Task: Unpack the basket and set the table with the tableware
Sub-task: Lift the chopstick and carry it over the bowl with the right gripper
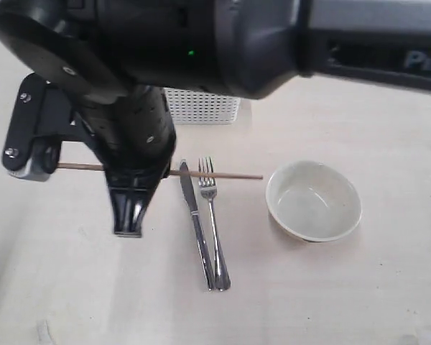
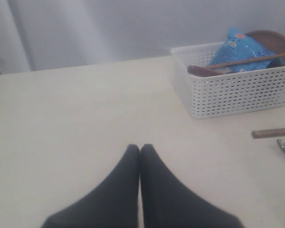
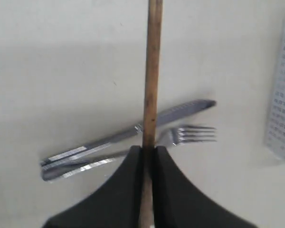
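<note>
1. The white basket [image 2: 237, 92] stands on the worktop [image 2: 85, 118] at the upper right of the left wrist view; in it are a blue packet [image 2: 240, 50], a brown plate [image 2: 273, 38] and a wooden spoon [image 2: 199, 70]
2. The right tool [image 3: 148, 151] is clamped on a wooden chopstick [image 3: 152, 71], which runs up the middle of its frame, over the knife [image 3: 128, 134] and fork [image 3: 194, 134]
3. In the exterior view the cream bowl [image 1: 313, 200] sits right of the fork
4. The left tool [image 2: 140, 149], fingers pressed together on nothing, is at lower centre of its frame, well apart from the basket
</note>
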`<state>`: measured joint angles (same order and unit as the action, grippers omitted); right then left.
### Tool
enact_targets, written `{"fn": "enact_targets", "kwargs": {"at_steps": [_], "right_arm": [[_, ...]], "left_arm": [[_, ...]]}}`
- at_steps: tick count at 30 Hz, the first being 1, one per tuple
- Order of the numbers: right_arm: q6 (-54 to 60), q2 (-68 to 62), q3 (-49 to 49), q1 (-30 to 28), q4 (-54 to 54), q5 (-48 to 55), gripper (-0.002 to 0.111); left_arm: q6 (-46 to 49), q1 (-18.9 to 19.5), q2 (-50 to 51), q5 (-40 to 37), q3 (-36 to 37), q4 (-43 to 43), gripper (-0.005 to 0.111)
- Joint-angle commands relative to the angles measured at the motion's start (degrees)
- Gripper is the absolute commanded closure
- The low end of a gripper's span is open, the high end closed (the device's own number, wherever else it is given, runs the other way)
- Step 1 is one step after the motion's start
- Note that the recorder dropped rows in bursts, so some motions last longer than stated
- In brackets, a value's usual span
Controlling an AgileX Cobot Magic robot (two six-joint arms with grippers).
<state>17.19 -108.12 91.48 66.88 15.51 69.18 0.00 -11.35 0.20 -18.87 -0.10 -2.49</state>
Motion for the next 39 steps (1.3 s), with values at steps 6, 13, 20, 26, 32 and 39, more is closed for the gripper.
{"fn": "enact_targets", "kwargs": {"at_steps": [6, 13, 20, 26, 32, 39], "right_arm": [[26.23, 13.38, -18.32, -6.41, 7.59, 0.78, 0.109], [52.04, 17.33, -26.58, -16.18, 12.72, -0.43, 0.109], [75.62, 16.05, -27.20, -17.28, 11.43, -3.76, 0.109], [78.66, 15.11, -30.46, -17.44, 11.97, -4.39, 0.109], [79.79, 15.24, -34.47, -17.44, 10.92, -4.80, 0.109], [83.49, 15.25, -38.35, -17.44, 12.64, -8.93, 0.109]], "left_arm": [[0.00, 0.14, -0.20, 0.17, 0.10, -0.26, 0.107], [0.00, 0.14, -0.20, 0.17, 0.10, -0.26, 0.107], [0.00, 0.14, -0.20, 0.17, 0.10, -0.26, 0.107], [0.00, 0.14, -0.20, 0.17, 0.10, -0.26, 0.107], [0.00, 0.14, -0.20, 0.17, 0.10, -0.26, 0.107], [0.00, 0.14, -0.20, 0.17, 0.10, -0.26, 0.107]]}}
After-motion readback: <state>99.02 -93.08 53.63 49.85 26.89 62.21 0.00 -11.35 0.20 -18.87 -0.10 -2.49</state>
